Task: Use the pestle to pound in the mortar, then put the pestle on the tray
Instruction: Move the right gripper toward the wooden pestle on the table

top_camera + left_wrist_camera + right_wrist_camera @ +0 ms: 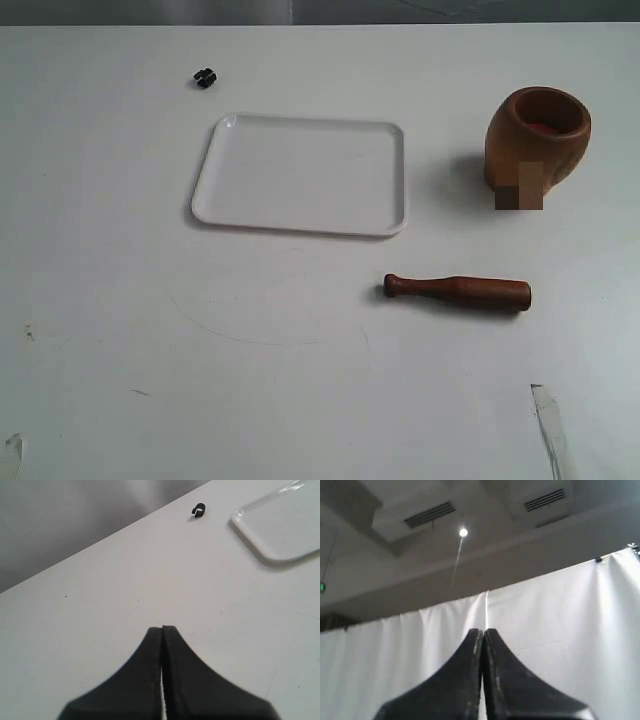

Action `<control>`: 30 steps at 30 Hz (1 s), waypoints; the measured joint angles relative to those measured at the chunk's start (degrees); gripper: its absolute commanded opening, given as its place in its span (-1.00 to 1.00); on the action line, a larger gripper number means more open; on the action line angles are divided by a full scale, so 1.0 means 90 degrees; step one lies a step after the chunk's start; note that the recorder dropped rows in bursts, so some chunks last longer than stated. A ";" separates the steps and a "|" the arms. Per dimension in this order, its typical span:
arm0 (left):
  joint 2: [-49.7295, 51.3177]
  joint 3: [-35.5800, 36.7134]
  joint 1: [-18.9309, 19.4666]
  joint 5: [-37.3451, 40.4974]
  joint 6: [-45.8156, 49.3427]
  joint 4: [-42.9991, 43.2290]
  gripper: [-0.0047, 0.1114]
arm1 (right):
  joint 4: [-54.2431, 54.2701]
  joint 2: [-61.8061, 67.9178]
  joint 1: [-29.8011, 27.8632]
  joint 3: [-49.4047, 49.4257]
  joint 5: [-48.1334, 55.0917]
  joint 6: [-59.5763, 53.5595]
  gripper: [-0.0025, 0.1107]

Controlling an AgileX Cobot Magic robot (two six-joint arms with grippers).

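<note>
No readable text, label, brand or number shows on the mortar (538, 146), pestle (460, 291) or tray (300, 175).

Looks like a lab or test room in an office-type building, definitely not someone's home. Past the right gripper (482, 630) hangs a white cloth backdrop (560, 625), with slotted ceiling vents (430, 514) and a round ceiling light (463, 532) beyond it. In front of the left gripper (162, 628) there's a plain white table (100, 605) with a small black clip and part of the tray.

Your table (200, 350) carried the tray (300, 175) at its middle, the mortar (538, 135) upright well apart to the tray's right, the pestle (458, 291) flat in front of the gap between them, touching neither, and a small clip (205, 77) behind the tray's left corner.
</note>
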 measured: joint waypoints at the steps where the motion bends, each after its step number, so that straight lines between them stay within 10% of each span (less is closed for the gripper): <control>1: 0.0000 0.0000 0.0000 0.0000 0.0000 0.0000 -0.92 | -0.0417 0.0229 0.0000 -0.0249 0.0164 -0.0065 -0.96; 18: 0.0000 0.0000 0.0000 0.0000 0.0000 0.0000 -0.92 | -0.4277 0.4471 0.0636 -0.2738 0.5700 0.2725 -0.96; 30: 0.0000 0.0000 0.0000 0.0000 0.0000 0.0000 -0.92 | -0.0328 0.8299 0.1917 -0.6149 1.1692 -0.3383 -0.96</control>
